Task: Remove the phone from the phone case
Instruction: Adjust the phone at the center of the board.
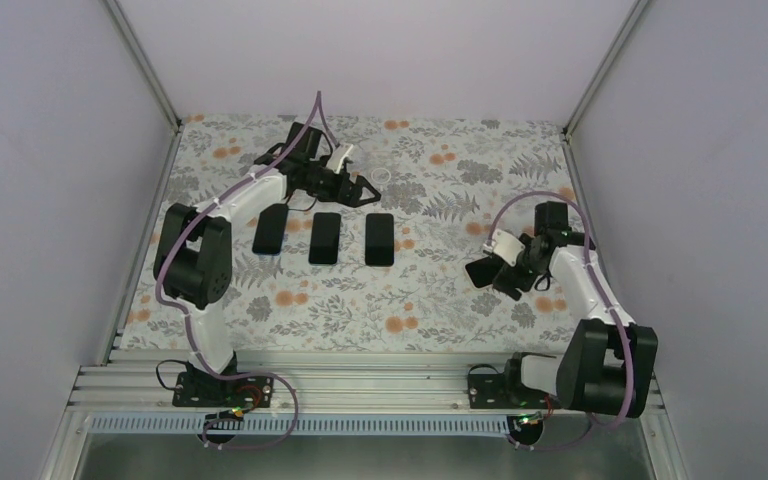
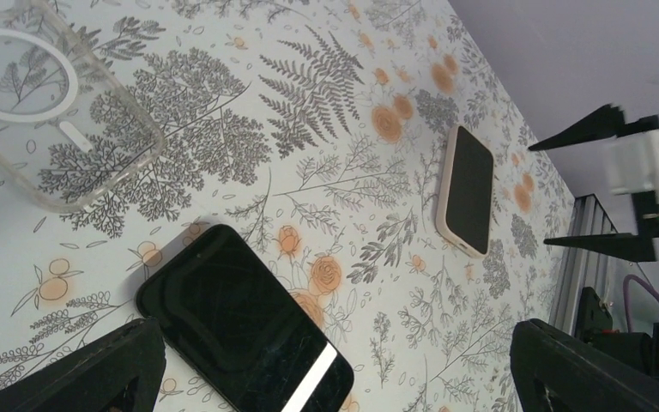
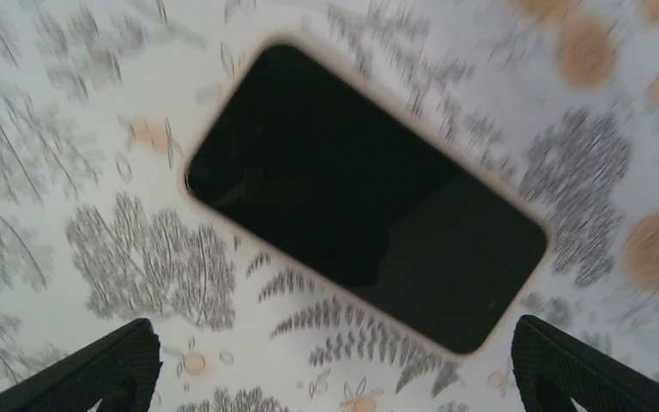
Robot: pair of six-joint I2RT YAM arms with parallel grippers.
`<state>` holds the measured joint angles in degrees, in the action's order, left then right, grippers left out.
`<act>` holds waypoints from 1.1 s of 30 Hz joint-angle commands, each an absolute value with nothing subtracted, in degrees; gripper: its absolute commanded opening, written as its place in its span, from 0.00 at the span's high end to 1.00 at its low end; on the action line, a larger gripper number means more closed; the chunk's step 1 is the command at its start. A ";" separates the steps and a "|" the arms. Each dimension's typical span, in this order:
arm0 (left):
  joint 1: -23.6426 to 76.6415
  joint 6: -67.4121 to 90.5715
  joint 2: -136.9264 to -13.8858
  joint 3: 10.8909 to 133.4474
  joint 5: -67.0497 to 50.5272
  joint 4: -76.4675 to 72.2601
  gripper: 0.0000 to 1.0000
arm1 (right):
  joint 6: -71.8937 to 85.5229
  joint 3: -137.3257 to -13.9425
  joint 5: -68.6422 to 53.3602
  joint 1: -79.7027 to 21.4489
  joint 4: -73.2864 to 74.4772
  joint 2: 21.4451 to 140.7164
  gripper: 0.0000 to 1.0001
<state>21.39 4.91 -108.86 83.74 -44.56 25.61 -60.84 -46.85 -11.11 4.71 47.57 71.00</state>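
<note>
A phone in a beige phone case [image 3: 369, 197] lies screen up on the floral table; it is to the right [image 1: 380, 239] of three dark phones in a row. My right gripper [image 1: 485, 272] hovers to its right, open, and in the right wrist view the gripper [image 3: 330, 369] has nothing between its fingers and the cased phone just beyond them. My left gripper [image 1: 360, 190] is open behind the row. In the left wrist view that gripper [image 2: 335, 378] straddles a bare black phone [image 2: 240, 318], with the cased phone [image 2: 468, 189] farther off.
An empty clear case [image 2: 51, 112] with a white ring lies at the back of the table by the left gripper. Three other dark phones [image 1: 269, 232] [image 1: 325, 238] lie left of the cased one. Grey walls enclose the table; a metal rail [image 1: 360, 385] runs along the near edge.
</note>
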 commanded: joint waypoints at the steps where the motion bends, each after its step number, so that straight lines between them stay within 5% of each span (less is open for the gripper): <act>1: 21.53 3.98 -106.49 84.81 -45.12 25.24 0.00 | -65.83 -43.08 -7.44 9.05 47.33 72.19 0.10; 10: 21.42 5.09 -106.99 85.79 -46.31 24.54 0.00 | -64.52 -41.95 -4.37 15.27 45.34 78.42 0.52; 19: 21.10 5.74 -105.78 85.74 -46.84 24.20 0.00 | -55.67 -45.54 -3.56 15.71 39.11 86.97 0.73; 26: 20.57 6.56 -105.79 85.82 -47.57 23.51 0.00 | -50.00 -51.84 -5.23 15.09 36.88 94.77 0.83; 33: 19.91 7.07 -106.31 86.16 -47.98 23.47 0.00 | -44.67 -58.17 -8.82 9.73 35.55 101.56 0.80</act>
